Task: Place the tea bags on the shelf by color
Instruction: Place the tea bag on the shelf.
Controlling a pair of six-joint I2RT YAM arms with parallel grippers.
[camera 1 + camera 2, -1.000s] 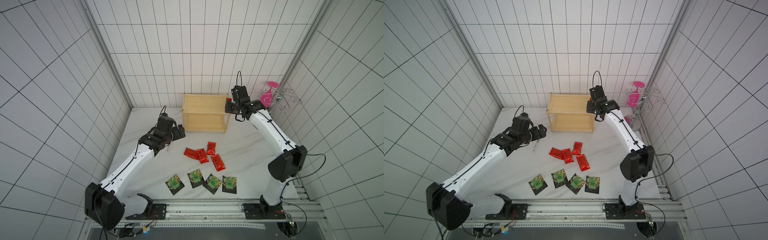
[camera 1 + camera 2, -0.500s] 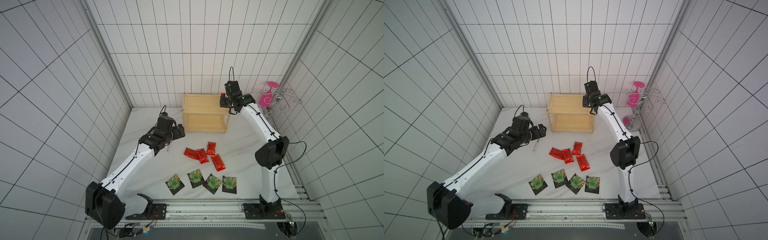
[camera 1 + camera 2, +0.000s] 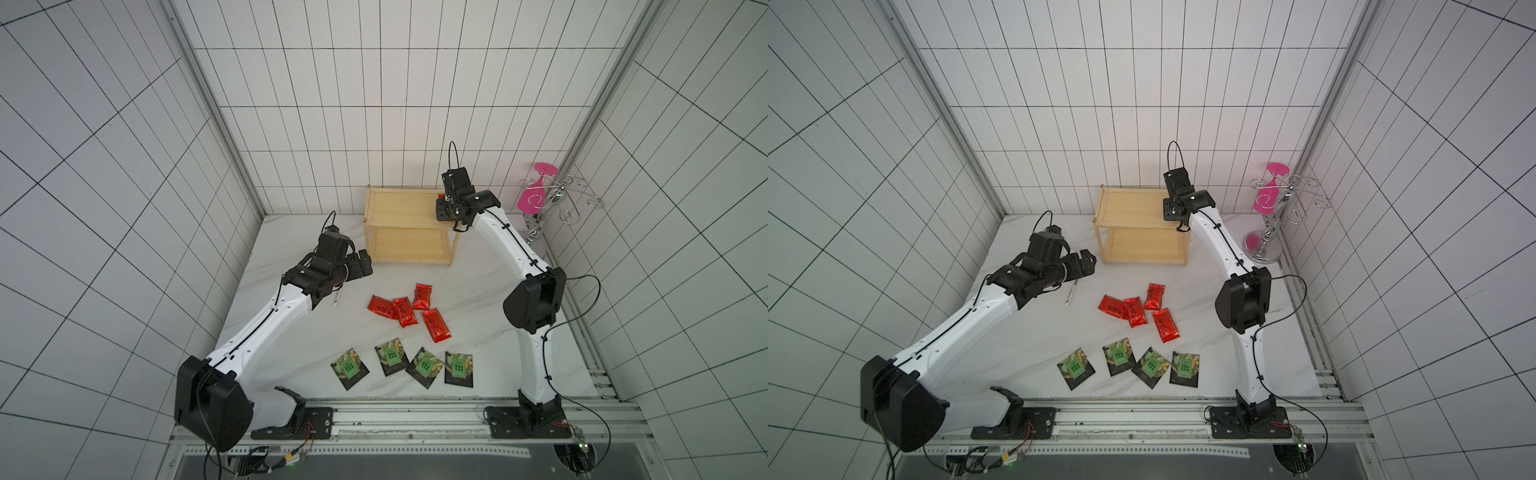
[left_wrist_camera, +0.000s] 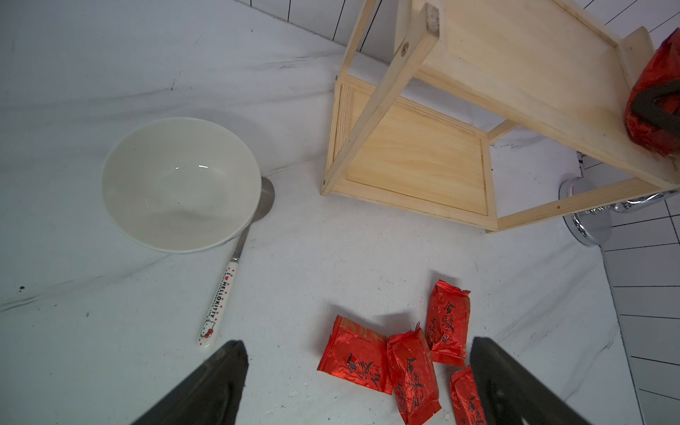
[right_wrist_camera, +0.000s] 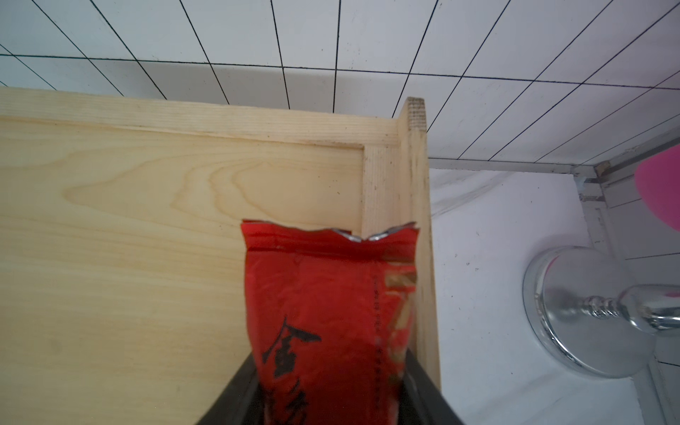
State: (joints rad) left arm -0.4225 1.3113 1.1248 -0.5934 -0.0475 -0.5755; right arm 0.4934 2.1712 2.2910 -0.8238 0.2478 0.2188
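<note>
The wooden shelf (image 3: 399, 208) stands at the back of the table. My right gripper (image 3: 442, 203) hangs over the right end of its top tier, shut on a red tea bag (image 5: 327, 294) just above the tray, beside the right rim. The left wrist view shows the same packet (image 4: 655, 103) over that tier. Several red tea bags (image 3: 409, 309) lie clustered mid-table, and several dark sachets with green labels (image 3: 403, 365) sit in a row nearer the front. My left gripper (image 3: 361, 266) is open and holds nothing, left of the shelf, above the table with the red cluster (image 4: 408, 364) below it.
A white bowl (image 4: 180, 184) and a spoon (image 4: 220, 298) lie on the table under my left arm. A chrome wire stand (image 3: 548, 203) with a pink glass (image 3: 534, 199) is at the back right corner. An aluminium rail (image 3: 415, 419) runs along the front edge.
My right arm has swung left and lowered the red tea bag a little over the top tier's right end. The left arm has stayed still.
</note>
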